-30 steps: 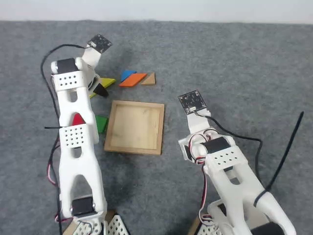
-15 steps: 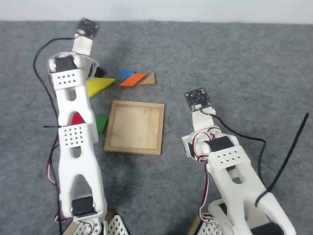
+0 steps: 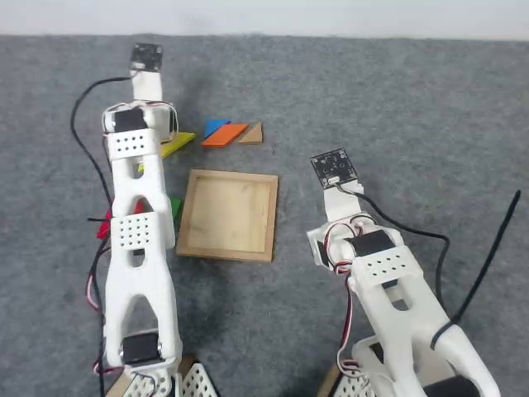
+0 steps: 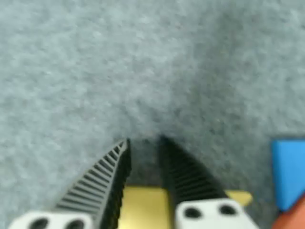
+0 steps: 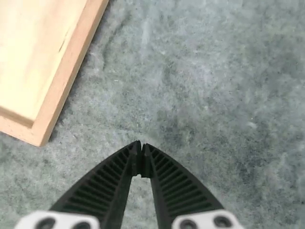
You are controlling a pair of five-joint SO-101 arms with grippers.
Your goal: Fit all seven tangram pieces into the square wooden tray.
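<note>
left gripper [image 4: 143, 141]: jaws just a narrow gap apart, hanging over the carpet
yellow triangle [image 4: 143, 205]: lying flat right under those jaws
right gripper [image 5: 141, 144]: jaws pressed together
wooden tray [image 5: 69, 71]: its corner sits just beside the right gripper

We see the square wooden tray [image 3: 183, 217] lying flat. Beyond its far rim the blue piece [image 3: 215, 126], orange piece [image 3: 225, 135] and brown triangle [image 3: 253, 134] lie close together in a row. The yellow piece [image 3: 178, 142] is near them, and the green piece [image 3: 173, 207] is just beside the tray's left rim.
</note>
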